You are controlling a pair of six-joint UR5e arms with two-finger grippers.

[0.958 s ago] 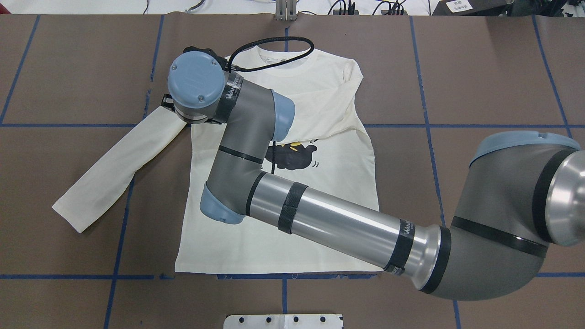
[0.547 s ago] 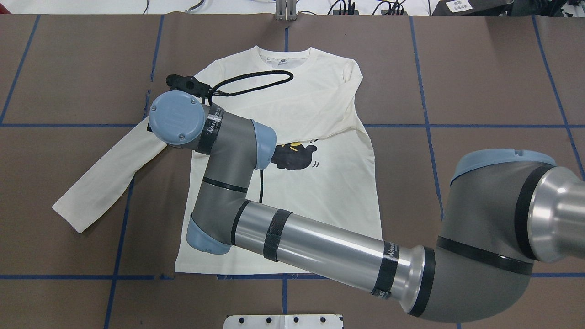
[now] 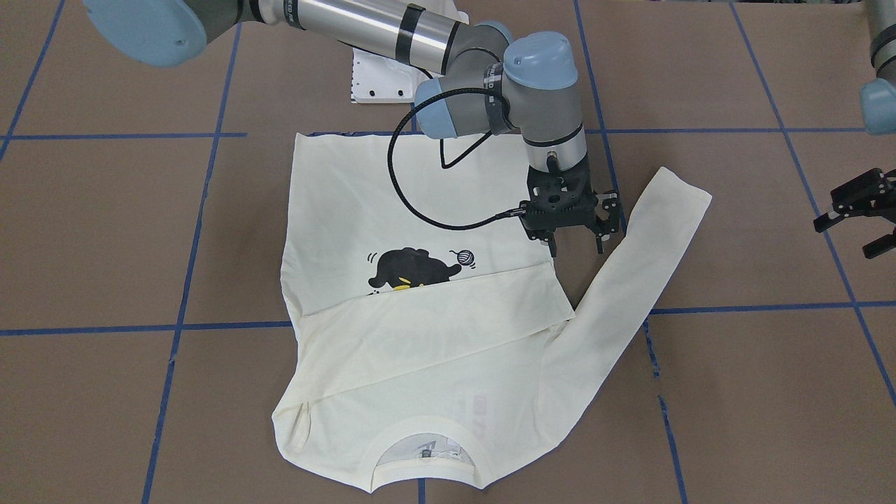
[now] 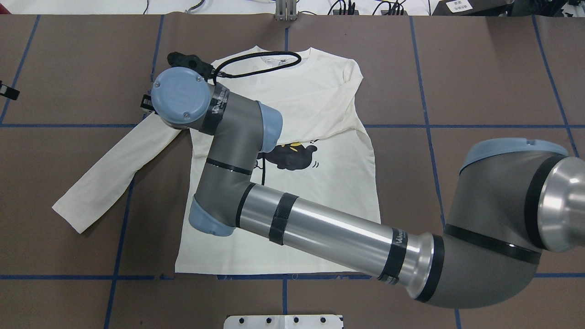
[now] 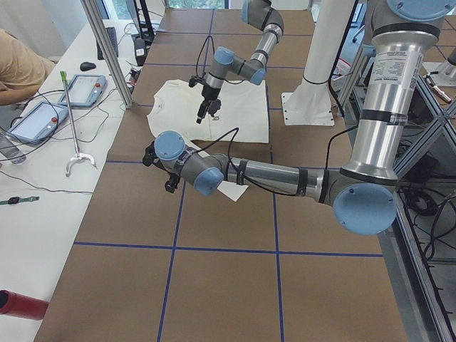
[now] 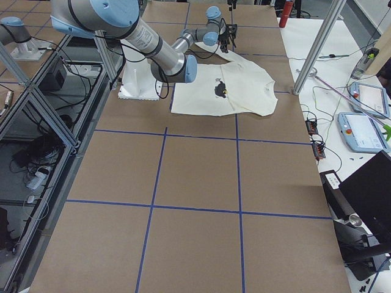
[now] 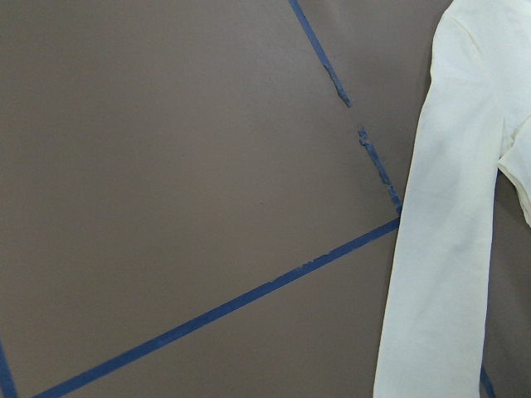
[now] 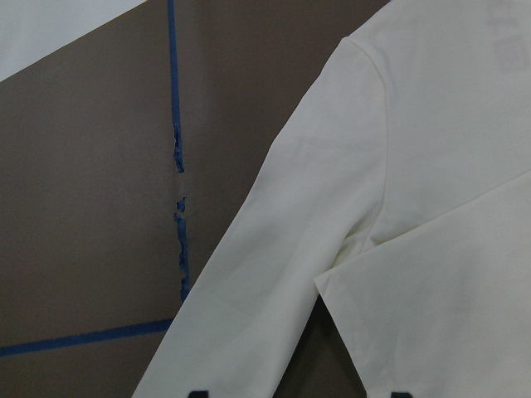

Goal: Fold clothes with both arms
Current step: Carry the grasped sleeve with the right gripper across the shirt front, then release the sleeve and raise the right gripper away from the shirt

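- The T-shirt (image 3: 364, 203) is laid flat, print up, on the brown table (image 3: 105, 231), with its collar toward the front-facing camera.
- One folded sleeve (image 3: 434, 315) is laid across the chest, and the lower edge of the black cat print (image 3: 409, 269) is covered by it.
- The right gripper (image 3: 577, 249) is poised over the gap between body and outstretched sleeve (image 3: 630, 266), its jaws spread wide and nothing gripped.
- The left gripper (image 3: 845, 238) is seen well apart from the cloth, its fingers parted and empty.

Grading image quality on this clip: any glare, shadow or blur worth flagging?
Overhead exterior: glare streaks the grey-and-silver right arm, which hides part of the cream long-sleeved T-shirt. Exterior front-facing: even light, soft shadows. Both wrist views: sharp, no glare.
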